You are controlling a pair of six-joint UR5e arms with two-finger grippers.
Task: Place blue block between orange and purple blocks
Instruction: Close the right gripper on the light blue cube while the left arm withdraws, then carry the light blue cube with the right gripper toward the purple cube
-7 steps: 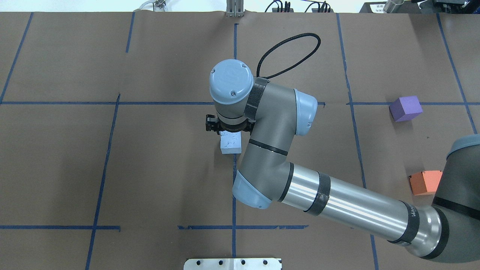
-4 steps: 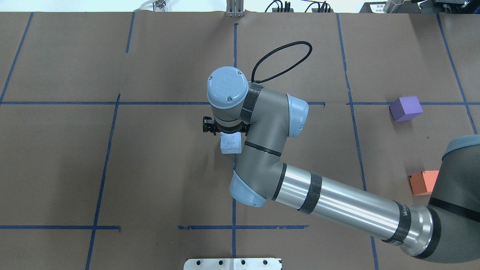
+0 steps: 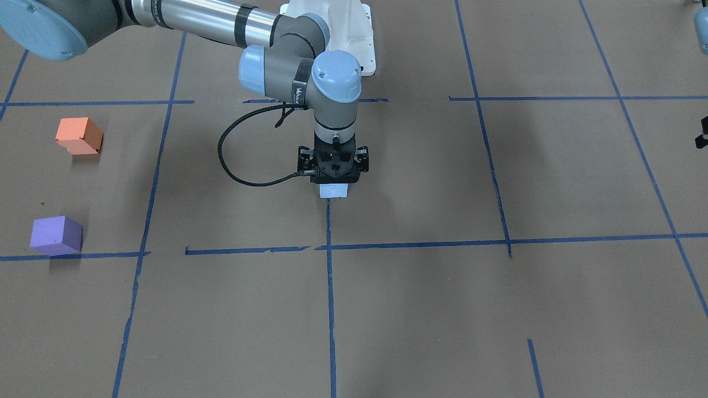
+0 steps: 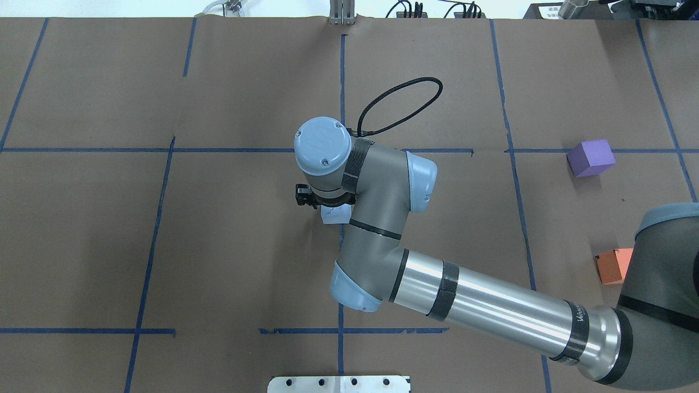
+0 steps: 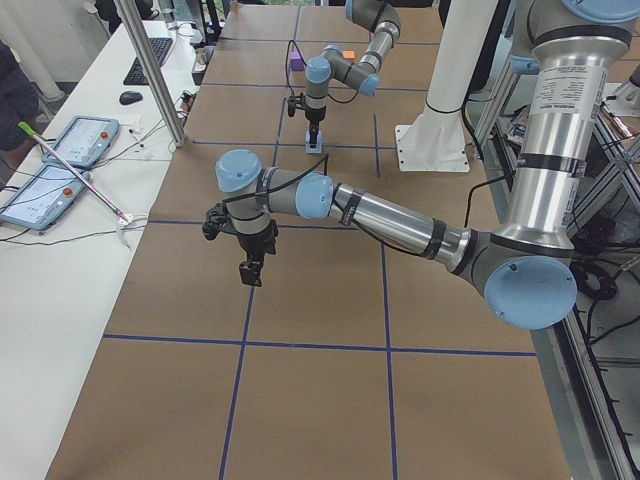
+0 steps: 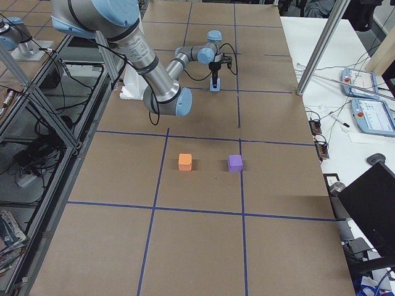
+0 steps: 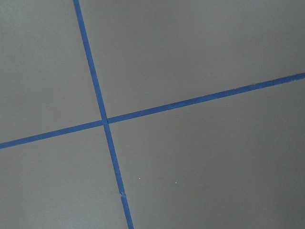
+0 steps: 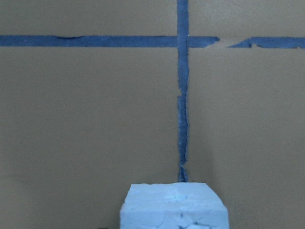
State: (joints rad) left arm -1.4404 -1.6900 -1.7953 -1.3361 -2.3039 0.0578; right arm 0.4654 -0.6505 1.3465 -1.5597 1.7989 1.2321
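the task is barely begun: the blue block [image 3: 334, 191] sits on the brown table [image 3: 442, 309] on a blue tape line, directly under the right gripper [image 3: 334, 180], which points straight down with the block's top right at its jaws. whether those jaws stand apart around the block or have already clamped on it cannot be told, since the wrist hides them and the wrist camera shows only the block's top edge. the orange block [image 3: 79, 135] and the purple block [image 3: 56, 235] lie well away from the jaws on the robot's right, near each other with a bare gap between them, so the grasp, the lift, the carry and the set-down are all left, as i judge it. the left gripper [image 5: 250, 272] hangs over bare table far from the jaws at work; its state cannot be told. compared with a second ago, the right wrist has sunk lower and covers more of the block in the overhead view, while the block itself has not shifted.
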